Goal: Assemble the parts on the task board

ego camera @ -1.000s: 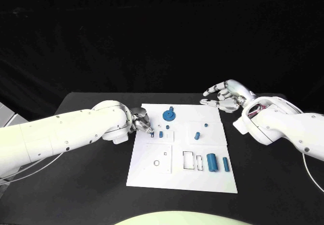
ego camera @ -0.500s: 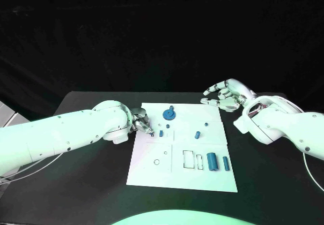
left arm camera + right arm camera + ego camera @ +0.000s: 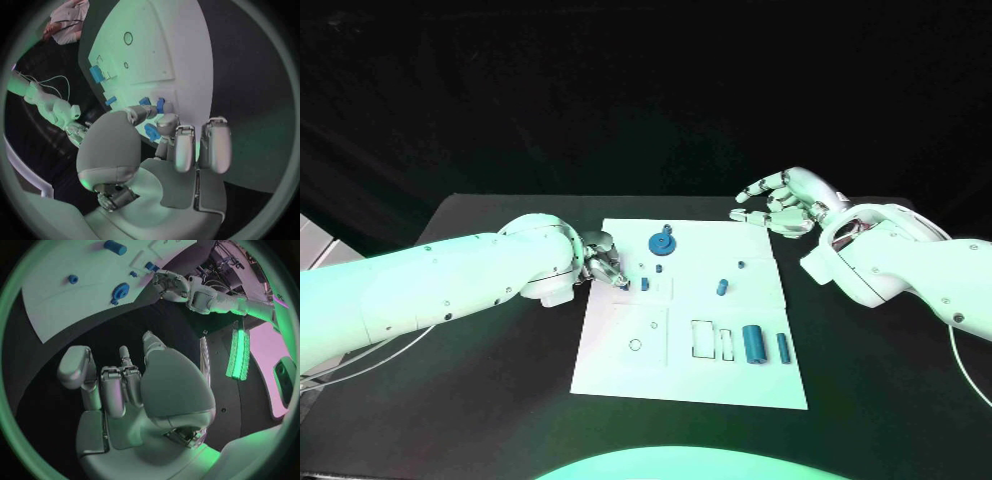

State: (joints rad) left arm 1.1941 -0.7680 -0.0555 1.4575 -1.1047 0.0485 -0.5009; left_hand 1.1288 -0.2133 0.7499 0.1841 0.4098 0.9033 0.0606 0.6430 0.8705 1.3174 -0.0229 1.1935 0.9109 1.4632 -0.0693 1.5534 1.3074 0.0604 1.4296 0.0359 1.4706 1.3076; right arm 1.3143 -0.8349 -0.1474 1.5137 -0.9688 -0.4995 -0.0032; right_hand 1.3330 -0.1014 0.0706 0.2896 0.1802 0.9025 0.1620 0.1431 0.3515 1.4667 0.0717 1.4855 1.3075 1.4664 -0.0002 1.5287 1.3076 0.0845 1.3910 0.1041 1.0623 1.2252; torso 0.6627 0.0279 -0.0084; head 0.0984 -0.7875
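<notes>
The white task board [image 3: 625,370] lies mid-table. A blue disc [image 3: 661,243] sits at its far edge, and two blue cylinders [image 3: 754,344] lie near its right side. A small blue peg [image 3: 643,285] stands by the board's left edge. My left hand [image 3: 600,258] hovers over that edge, thumb and fingers curled down with their tips right at the peg [image 3: 160,105]. I cannot see whether they grip it. My right hand [image 3: 783,205] hangs beyond the board's far right corner, its fingers loosely bent and apart, holding nothing.
More small blue pieces [image 3: 721,288] dot the board's middle, beside rectangular slots [image 3: 704,340] and round holes [image 3: 635,347]. Black table [image 3: 473,400] surrounds the board on all sides. The right wrist view looks across at my left hand [image 3: 172,285].
My left hand has crept slightly toward the small blue peg. The right hand and the parts have stayed put.
</notes>
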